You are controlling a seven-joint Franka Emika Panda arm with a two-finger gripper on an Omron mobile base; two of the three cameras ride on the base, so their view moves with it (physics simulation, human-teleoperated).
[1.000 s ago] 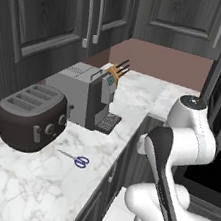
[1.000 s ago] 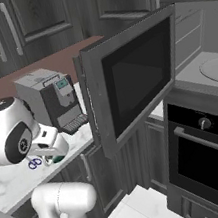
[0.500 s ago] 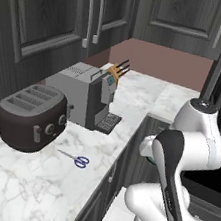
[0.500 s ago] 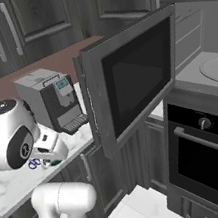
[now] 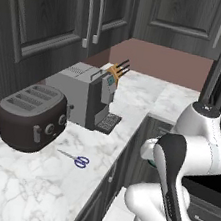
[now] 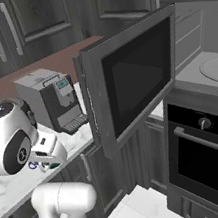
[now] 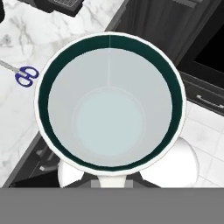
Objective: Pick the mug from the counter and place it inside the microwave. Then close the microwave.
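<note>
Your claw [image 6: 50, 163] grips the mug [image 7: 109, 103], lifted off the table [image 5: 30, 181]; next carry it into the microwave [image 6: 211, 70]

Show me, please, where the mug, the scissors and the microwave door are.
mug [image 7: 109, 122], hand view, inside bottom.
scissors [image 5: 80, 162], left base view, blue handles.
microwave door [image 6: 135, 76], right base view, dark window.

My arm is folded, elbow high, with my forearm angling down beside the front edge of the counter [image 5: 132, 116]. My gripper [image 6: 53, 163] hangs low off that edge, pointing downward. Its fingers are closed tight on the mug [image 7: 109, 103], mouth facing my hand camera.
</note>
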